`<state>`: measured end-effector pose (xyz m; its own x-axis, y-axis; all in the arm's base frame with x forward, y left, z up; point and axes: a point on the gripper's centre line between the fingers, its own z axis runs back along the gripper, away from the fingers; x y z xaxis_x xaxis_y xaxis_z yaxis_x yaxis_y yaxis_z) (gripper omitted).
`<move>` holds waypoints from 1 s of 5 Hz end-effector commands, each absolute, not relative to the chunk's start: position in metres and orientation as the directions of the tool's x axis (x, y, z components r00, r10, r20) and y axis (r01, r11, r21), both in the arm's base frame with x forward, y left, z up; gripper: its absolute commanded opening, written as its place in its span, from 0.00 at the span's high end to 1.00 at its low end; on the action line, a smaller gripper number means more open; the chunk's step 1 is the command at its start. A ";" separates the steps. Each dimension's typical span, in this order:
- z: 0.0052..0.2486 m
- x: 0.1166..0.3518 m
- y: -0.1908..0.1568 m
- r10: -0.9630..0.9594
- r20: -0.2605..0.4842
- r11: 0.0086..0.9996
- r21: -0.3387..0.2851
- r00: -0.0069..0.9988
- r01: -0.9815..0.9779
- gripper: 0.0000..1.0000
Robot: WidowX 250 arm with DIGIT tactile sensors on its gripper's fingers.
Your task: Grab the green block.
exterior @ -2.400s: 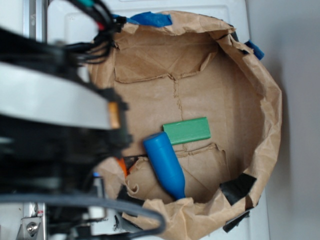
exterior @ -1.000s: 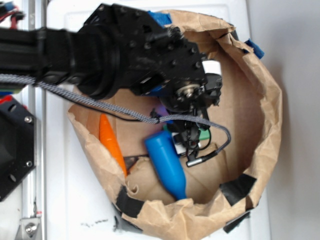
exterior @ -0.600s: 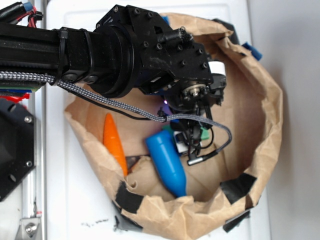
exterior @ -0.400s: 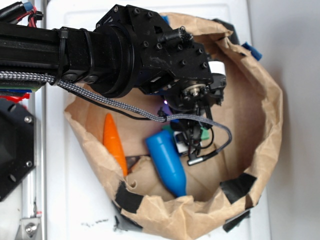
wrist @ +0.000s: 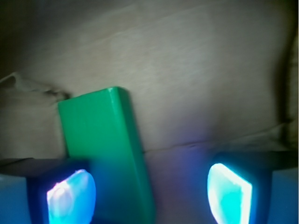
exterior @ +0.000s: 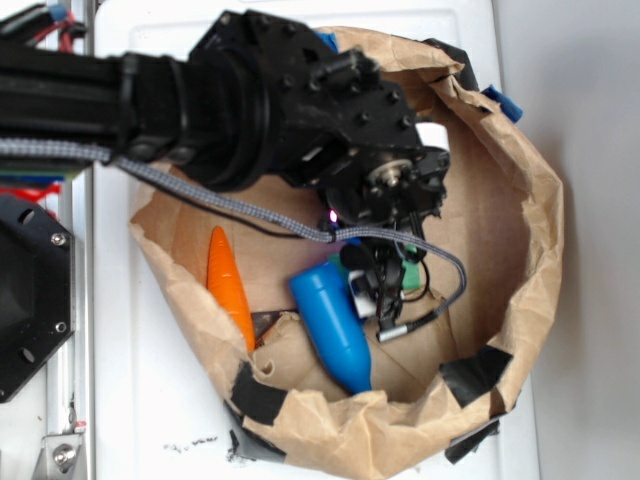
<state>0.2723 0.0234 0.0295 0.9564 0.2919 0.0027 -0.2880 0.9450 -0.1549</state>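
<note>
The black claw (exterior: 385, 285) hangs open over the middle of the crumpled brown paper bag (exterior: 530, 200); the matte green rectangular block (wrist: 105, 149) lies on the bag floor, below its pads (partly under the left one (wrist: 70, 196)).

Green block (wrist: 105, 154): smooth, matte, plastic-looking. Bag liner (exterior: 480, 190): brown paper, creased, rough. Blue bottle toy (exterior: 333, 325): smooth plastic, slight sheen. Gripper (wrist: 149, 193) pads: glossy, translucent.
</note>
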 end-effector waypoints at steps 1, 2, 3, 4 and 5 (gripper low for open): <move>0.060 0.280 0.003 0.211 0.095 0.958 -0.216 0.973 -0.187 0.00; 0.063 0.282 0.001 0.212 0.097 0.957 -0.221 0.972 -0.187 0.00; 0.058 0.286 0.003 0.213 0.098 0.960 -0.205 0.972 -0.189 0.00; 0.052 0.290 0.007 0.206 0.103 0.965 -0.184 0.973 -0.185 0.00; 0.039 0.296 0.022 0.254 0.076 0.959 -0.153 0.964 -0.240 0.00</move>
<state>0.2905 0.0169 0.0308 0.9678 0.2485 0.0404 -0.2400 0.9592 -0.1493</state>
